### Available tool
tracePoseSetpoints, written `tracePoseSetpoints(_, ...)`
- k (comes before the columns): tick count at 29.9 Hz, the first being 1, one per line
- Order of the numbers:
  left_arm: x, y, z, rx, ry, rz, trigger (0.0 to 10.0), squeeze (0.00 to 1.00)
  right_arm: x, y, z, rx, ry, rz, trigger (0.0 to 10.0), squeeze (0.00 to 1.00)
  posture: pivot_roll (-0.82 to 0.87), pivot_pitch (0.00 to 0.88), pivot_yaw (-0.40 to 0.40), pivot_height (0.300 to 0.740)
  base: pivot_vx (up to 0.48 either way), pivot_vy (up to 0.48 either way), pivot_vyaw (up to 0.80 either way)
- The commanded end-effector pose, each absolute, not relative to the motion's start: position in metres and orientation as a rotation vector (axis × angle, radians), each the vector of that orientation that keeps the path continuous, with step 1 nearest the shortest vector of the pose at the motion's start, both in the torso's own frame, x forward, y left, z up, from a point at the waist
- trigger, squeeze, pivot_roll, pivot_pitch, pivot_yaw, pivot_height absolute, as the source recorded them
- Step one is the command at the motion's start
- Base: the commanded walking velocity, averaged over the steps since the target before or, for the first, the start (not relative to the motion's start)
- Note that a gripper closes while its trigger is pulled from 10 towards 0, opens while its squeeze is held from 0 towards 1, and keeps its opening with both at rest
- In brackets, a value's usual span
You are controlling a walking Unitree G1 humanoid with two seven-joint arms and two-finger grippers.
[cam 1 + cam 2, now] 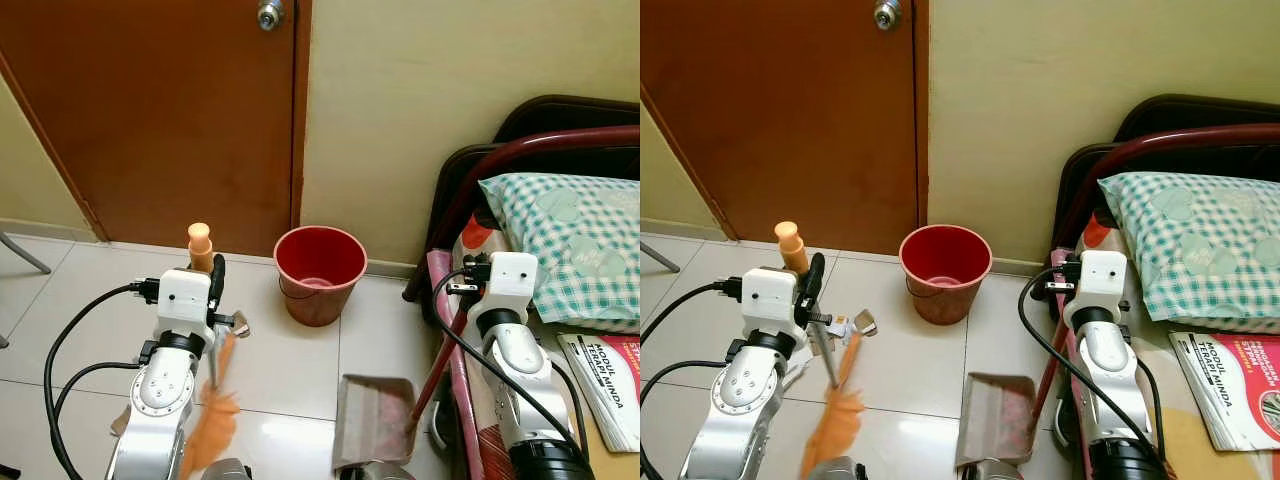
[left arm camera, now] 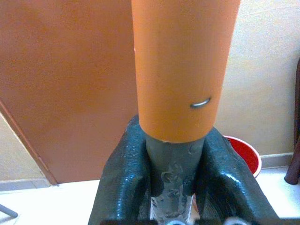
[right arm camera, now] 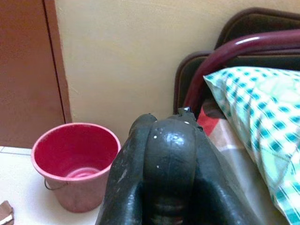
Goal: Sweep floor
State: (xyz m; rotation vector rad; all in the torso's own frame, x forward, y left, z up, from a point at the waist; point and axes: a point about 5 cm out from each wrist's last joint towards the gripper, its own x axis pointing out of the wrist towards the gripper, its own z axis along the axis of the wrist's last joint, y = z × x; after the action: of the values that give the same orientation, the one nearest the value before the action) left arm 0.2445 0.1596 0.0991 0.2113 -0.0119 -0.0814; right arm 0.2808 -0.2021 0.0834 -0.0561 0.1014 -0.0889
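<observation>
The one thing with readable print is a booklet (image 1: pixel 610 385) lying on the bed just beside the checked pillow (image 1: pixel 575 235). Its white cover carries dark capital letters running sideways that read "MODUL TERAPI MINDA", next to a red panel. Smaller print on the same cover is too fine to make out, and nothing else in view bears lettering that can be read.

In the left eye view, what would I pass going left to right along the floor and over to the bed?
Orange broom in the left gripper → red bucket → dustpan held by the right gripper → checked pillow → book on the bed.
</observation>
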Motion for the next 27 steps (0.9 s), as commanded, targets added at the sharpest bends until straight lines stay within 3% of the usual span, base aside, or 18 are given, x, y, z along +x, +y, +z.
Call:
tracePoseSetpoints(1,0.254,0.151,0.124,0.229,-0.115,-0.1,10.0,0.0,0.289,-0.201,0.092,-0.068,0.07,-0.072,10.0,0.0,0.04,0.039,-0.068,0.74,0.0,0.0,0.0)
tracePoseSetpoints(11,0.26,0.143,0.143,0.24,-0.156,-0.103,10.0,0.0,0.299,-0.195,0.095,-0.078,0.059,-0.049,10.0,0.0,0.05,0.059,-0.072,0.74,0.0,0.0,0.0)
tracePoseSetpoints(15,0.264,0.15,0.163,0.343,-0.202,-0.053,10.0,0.0,0.305,-0.189,0.093,-0.061,0.065,-0.034,10.0,0.0,0.08,0.069,-0.074,0.74,0.0,0.0,0.0)
tracePoseSetpoints(27,0.269,0.158,0.202,0.395,-0.303,0.001,10.0,0.0,0.317,-0.173,0.092,-0.051,0.052,0.003,10.0,0.0,0.14,0.07,-0.068,0.74,0.0,0.0,0.0)
